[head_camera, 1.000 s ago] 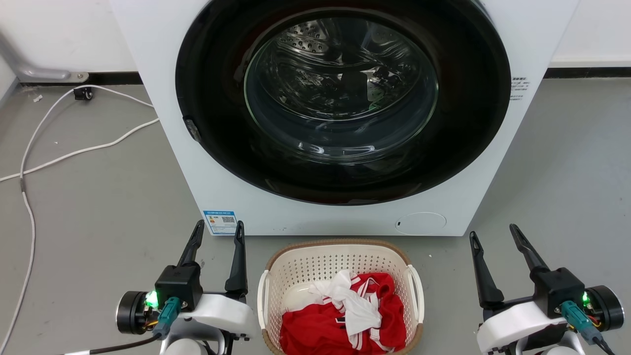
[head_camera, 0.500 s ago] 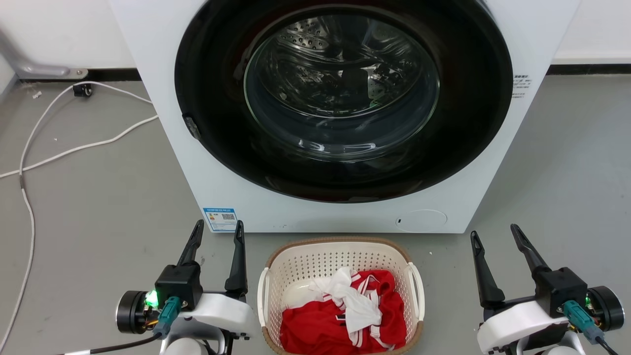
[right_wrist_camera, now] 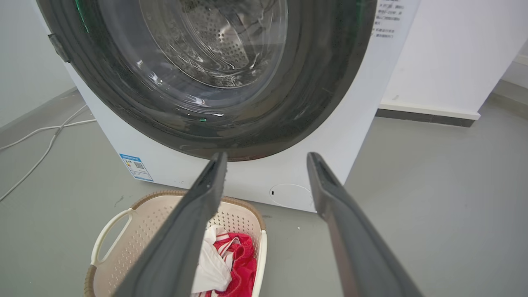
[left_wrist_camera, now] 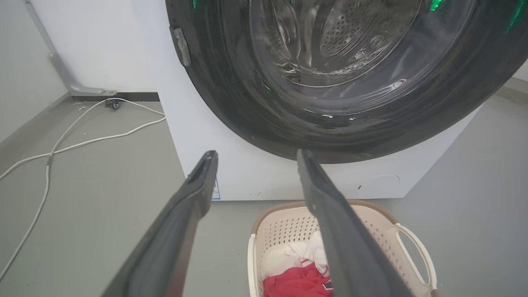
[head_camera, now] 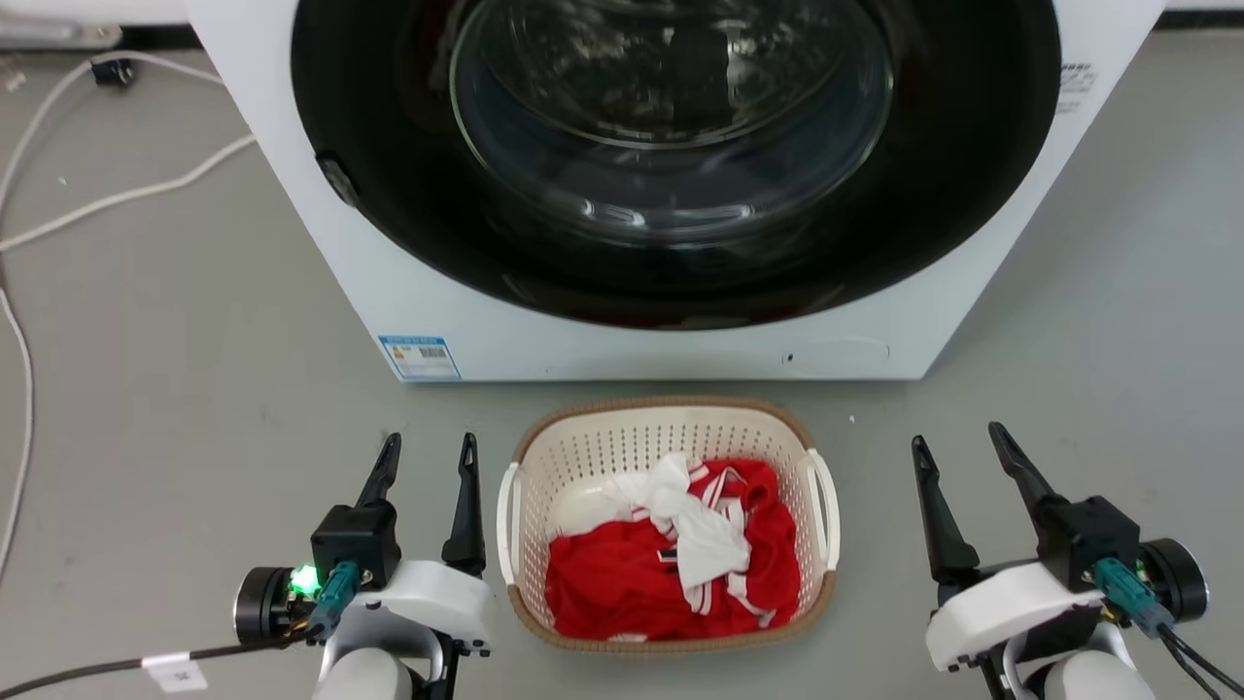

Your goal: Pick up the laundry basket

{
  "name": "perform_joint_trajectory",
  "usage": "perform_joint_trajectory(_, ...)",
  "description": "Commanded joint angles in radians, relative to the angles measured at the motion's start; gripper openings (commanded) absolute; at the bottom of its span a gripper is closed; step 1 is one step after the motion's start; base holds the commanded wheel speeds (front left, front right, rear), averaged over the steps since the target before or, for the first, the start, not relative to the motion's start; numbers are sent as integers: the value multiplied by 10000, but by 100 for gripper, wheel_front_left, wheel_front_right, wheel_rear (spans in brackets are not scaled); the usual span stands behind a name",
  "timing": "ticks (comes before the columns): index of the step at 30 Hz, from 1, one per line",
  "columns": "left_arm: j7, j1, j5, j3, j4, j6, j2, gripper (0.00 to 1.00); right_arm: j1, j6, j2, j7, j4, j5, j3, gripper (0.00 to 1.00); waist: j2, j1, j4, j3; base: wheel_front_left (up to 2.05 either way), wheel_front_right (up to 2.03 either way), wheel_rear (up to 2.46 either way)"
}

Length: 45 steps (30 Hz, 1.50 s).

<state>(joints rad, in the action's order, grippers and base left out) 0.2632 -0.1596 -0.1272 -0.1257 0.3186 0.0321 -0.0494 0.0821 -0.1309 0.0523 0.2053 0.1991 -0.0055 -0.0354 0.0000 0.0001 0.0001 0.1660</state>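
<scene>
The laundry basket (head_camera: 632,447), loaded with red and white clothes (head_camera: 622,583), sits untouched on the floor just in front of the washing machine (head_camera: 292,194). The left hand (head_camera: 431,442) and right hand (head_camera: 956,437) flank it, fingers spread and empty. This looks like the approach, and each hand must next reach a side handle (head_camera: 505,525). Since a second ago the head camera has dipped, showing the whole basket.

Head cam looks fwd and steeply down from high up: washing machine (head_camera: 680,355) door across the top, laundry basket (head_camera: 622,447) low centre, left gripper (head_camera: 431,442) and right gripper (head_camera: 956,436) at the bottom corners. Left wrist cam sits low, just left of the basket, aimed at the machine front from close; right wrist cam mirrors it on the basket's right. All 3 share door, basket, floor (head_camera: 194,369).
</scene>
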Motion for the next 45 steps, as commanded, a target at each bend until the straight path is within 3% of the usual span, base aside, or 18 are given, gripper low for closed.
perform_joint_trajectory(1,23,-234,-79,20,213,-27,-16,100,259,3,-20,13,133,61,-52,100,0,-1,-89,537,0,0,0)
perform_joint_trajectory(14,23,-1424,-141,362,1884,-280,-16,100,1877,3,-17,180,1974,442,-588,100,0,-1,-403,2797,0,0,0)
perform_joint_trajectory(19,23,-2309,-92,553,2740,-394,-120,100,3002,3,-19,335,3196,672,-820,100,0,-1,-458,3948,0,0,0)
perform_joint_trajectory(31,23,-4055,-490,1043,4919,-754,-414,100,5151,5,-18,500,6279,1240,-1515,100,0,-1,-757,5200,0,0,0)
perform_joint_trajectory(36,-8,-5399,-668,1043,6500,-1054,-736,100,6655,5,-22,472,8007,2035,-2271,100,0,-1,-884,5866,0,0,0)
perform_joint_trajectory(45,-371,-7036,-811,811,8077,-1382,-1057,100,8141,5,-22,-92,9334,3057,-3601,100,0,-1,-892,6442,0,0,0)
